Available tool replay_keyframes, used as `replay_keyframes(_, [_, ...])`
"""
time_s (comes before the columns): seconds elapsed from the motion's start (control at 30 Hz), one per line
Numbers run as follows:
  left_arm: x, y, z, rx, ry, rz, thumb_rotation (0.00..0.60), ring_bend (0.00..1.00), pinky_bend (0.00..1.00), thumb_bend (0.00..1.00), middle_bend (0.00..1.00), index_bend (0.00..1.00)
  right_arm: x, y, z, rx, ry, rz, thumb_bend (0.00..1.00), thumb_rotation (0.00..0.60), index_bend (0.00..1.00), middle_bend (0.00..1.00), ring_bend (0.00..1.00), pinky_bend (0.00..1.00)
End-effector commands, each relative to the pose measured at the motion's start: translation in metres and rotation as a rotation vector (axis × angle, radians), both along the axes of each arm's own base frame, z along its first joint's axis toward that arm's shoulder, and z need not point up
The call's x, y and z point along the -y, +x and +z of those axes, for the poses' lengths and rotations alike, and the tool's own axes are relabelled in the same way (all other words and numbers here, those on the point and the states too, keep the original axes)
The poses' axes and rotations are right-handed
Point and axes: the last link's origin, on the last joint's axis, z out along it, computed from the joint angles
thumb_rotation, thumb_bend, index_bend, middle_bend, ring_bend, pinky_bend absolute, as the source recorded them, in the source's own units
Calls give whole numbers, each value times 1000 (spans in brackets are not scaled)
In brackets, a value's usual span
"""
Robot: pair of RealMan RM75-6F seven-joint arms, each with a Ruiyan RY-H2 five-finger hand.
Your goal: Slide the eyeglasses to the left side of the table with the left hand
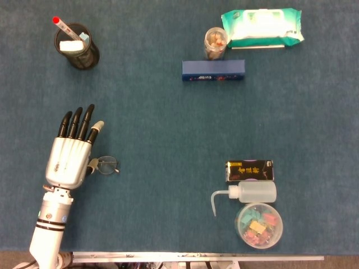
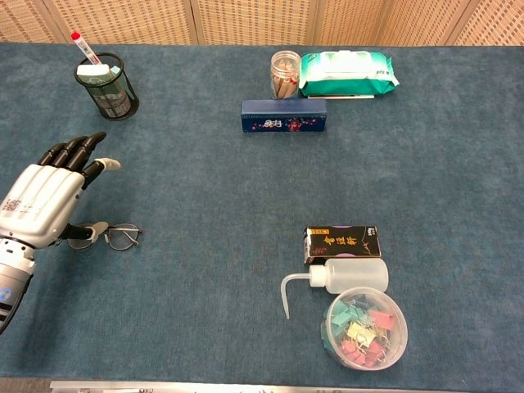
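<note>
Left robot hand (image 1: 70,159) flat, fingers extended

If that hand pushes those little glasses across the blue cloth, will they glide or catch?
The eyeglasses look thin-framed and probably light, so the left hand should move them easily. The blue table cover looks felt-like, so they may drag or twist rather than glide. The slim frame probably bends if pressed hard.

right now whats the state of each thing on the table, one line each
left hand: flat, fingers extended, thumb at the eyeglasses
eyeglasses: lying at the table's left, partly under the hand
mesh cup: upright, holding pens
small jar: upright
wipes pack: lying flat
blue box: lying flat
black box: lying flat
squeeze bottle: on its side
clip tub: uncovered, holding clips
</note>
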Motion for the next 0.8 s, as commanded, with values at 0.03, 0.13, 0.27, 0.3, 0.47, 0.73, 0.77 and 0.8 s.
replay_keyframes(0.03, [0,-1,-2,-5,-5,2,600,14,97,121,0,223,0,0,0,0,1,0,0,600,357,366,267,447])
replay_keyframes(0.13, [0,-2,-3,-8,-7,8,600,14,97,121,0,223,0,0,0,0,0,-1,0,600,357,366,267,447])
replay_keyframes(0.27, [2,-3,-3,3,-4,7,600,14,97,120,0,223,0,0,0,1,-1,-1,0,600,357,366,267,447])
replay_keyframes(0.3, [4,-2,-1,12,1,2,600,14,97,120,0,223,0,0,0,1,0,-1,0,600,357,366,267,447])
replay_keyframes(0.47, [8,9,20,73,57,-44,600,14,97,121,0,223,0,0,-1,0,3,-1,0,600,357,366,267,447])
replay_keyframes(0.73, [12,20,72,135,162,-86,600,14,97,120,0,223,2,1,-5,-10,17,-2,0,600,357,366,267,447])
replay_keyframes(0.77, [12,19,78,139,174,-85,600,14,97,120,0,223,3,1,-5,-11,19,-3,0,600,357,366,267,447])
replay_keyframes(0.8, [12,18,87,142,187,-83,600,14,97,120,0,223,3,1,-6,-12,21,-4,0,600,357,366,267,446])
